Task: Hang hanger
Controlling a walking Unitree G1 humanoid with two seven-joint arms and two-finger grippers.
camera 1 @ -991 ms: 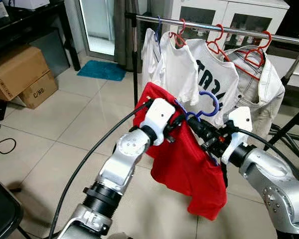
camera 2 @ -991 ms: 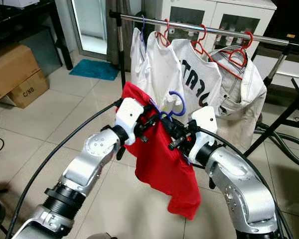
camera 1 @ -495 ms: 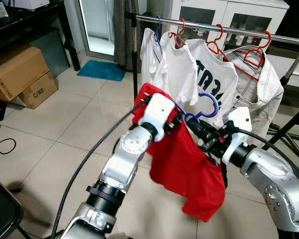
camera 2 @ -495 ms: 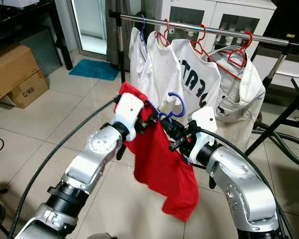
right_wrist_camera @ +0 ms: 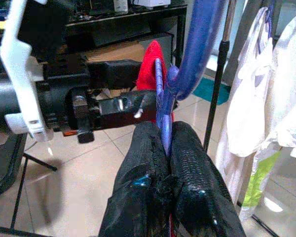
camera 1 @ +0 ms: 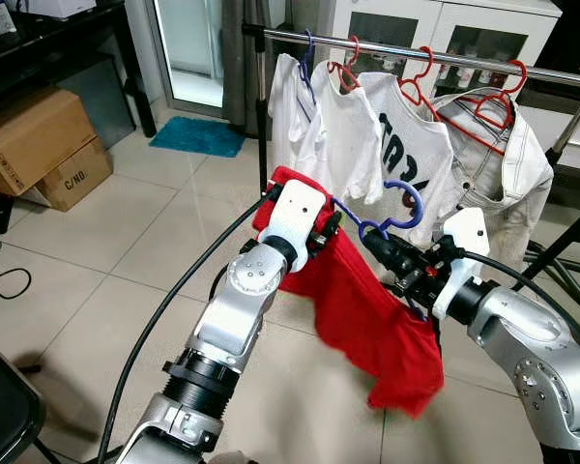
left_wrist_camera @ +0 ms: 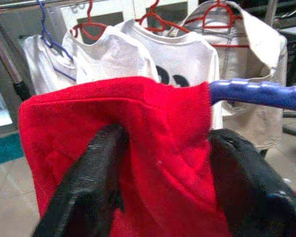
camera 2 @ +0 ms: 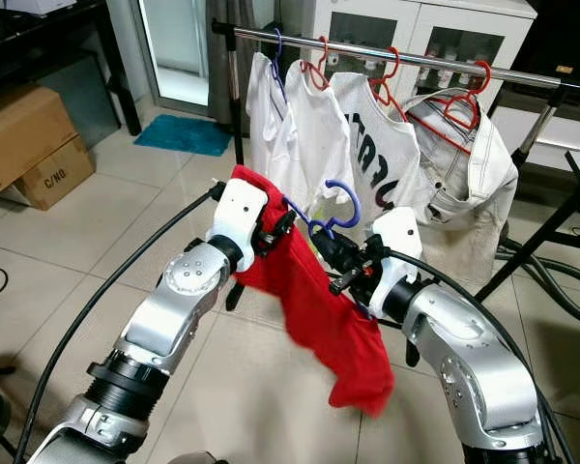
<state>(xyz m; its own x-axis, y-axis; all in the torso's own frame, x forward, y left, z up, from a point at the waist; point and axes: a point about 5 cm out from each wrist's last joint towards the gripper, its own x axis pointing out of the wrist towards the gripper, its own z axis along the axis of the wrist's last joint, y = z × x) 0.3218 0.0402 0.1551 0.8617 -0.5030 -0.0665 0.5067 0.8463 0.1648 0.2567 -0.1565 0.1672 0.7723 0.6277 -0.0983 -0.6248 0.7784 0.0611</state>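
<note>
Near the clothes rail (camera 1: 416,53): left gripper (camera 1: 321,230) open around red shirt (camera 1: 367,319), right gripper (camera 1: 387,253) clamped on blue hanger (camera 1: 391,208). Carrying step. Next: lift hook up, over the rail.

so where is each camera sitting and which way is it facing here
Left eye view: on the head, looking forward and down at the clothes rail; both silver arms show, the right one holding a blue hanger with a red garment.
Right eye view: same scene, slightly shifted.
Left wrist view: along the left gripper, open around the red garment.
Right wrist view: along the right gripper, pinching the hanger, facing the left gripper.
All share the hanger.
</note>
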